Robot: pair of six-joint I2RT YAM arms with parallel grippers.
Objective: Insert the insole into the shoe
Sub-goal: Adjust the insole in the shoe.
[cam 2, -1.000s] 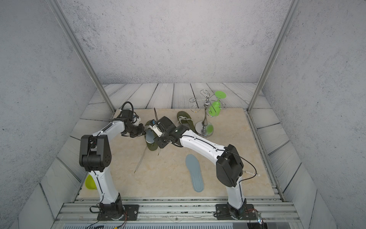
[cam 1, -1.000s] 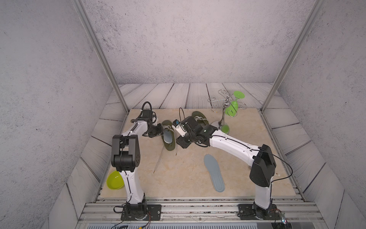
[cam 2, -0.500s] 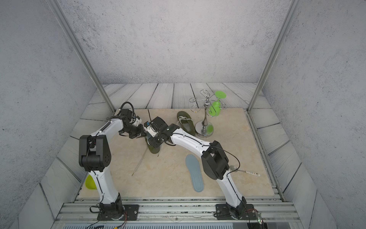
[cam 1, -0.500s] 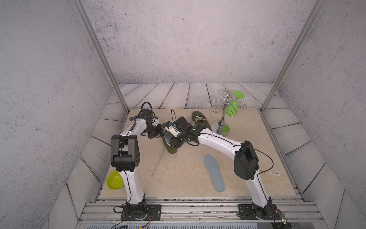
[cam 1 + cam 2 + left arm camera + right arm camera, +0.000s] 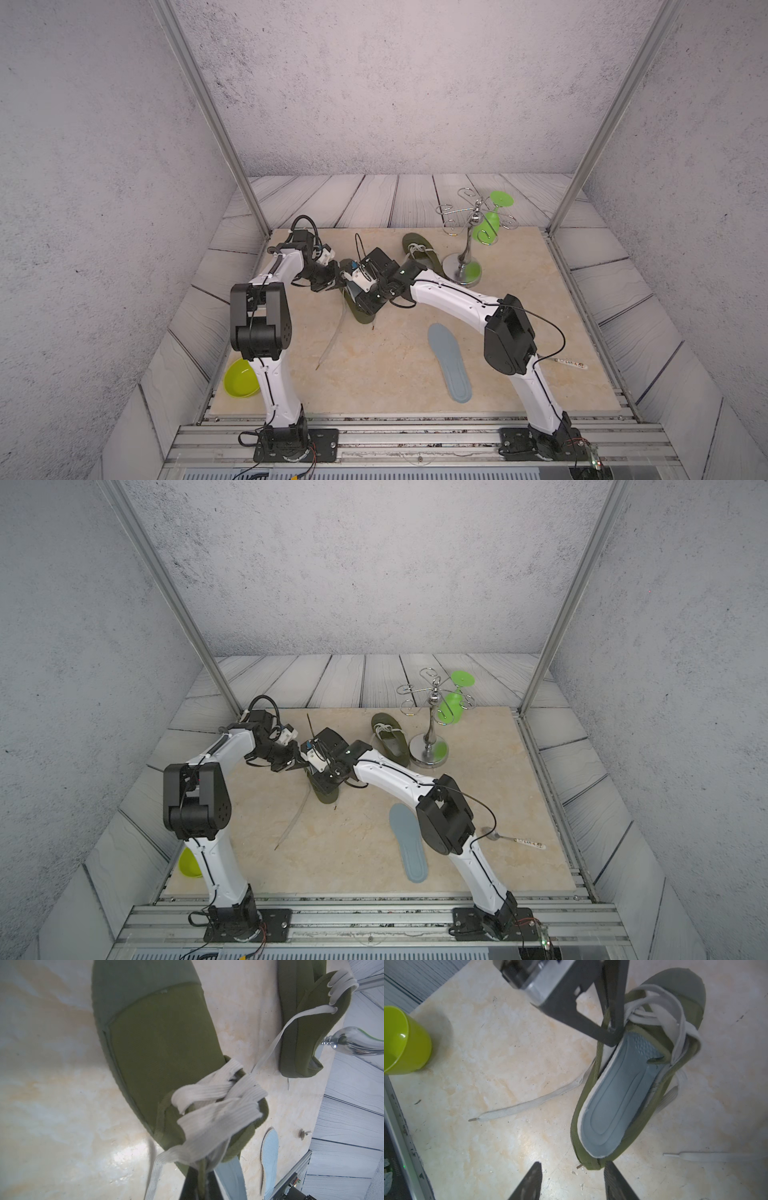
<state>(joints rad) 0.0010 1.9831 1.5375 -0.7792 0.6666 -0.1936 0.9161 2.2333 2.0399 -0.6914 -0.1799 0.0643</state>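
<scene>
Right wrist view: the insole (image 5: 612, 1095) lies inside the shoe (image 5: 685, 985), its edge curled against the side wall. Left claw (image 5: 611, 1036) clenched on the shoe's rim; right claw (image 5: 572, 1164) released, empty, by the heel. Pressing off-centre could buckle the insole or skid the shoe on the glossy marble-look desk (image 5: 488, 1053). Grey textured walls (image 5: 374, 83) enclose the 2 arms

Olive-green shoe (image 5: 158, 1043), grey-blue insole (image 5: 616, 1101), off-white laces (image 5: 218, 1113).

Matt olive canvas shoe (image 5: 162, 1043) with a smoother, rubbery toe cap (image 5: 135, 972) and ribbed off-white woven laces (image 5: 218, 1113). Matt blue-grey insole (image 5: 616, 1095), embossed with dots and grooves. Polished beige stone-look counter (image 5: 488, 1053). Shiny lime plastic cup (image 5: 404, 1043). Mirror-bright metal stand (image 5: 462, 272).
</scene>
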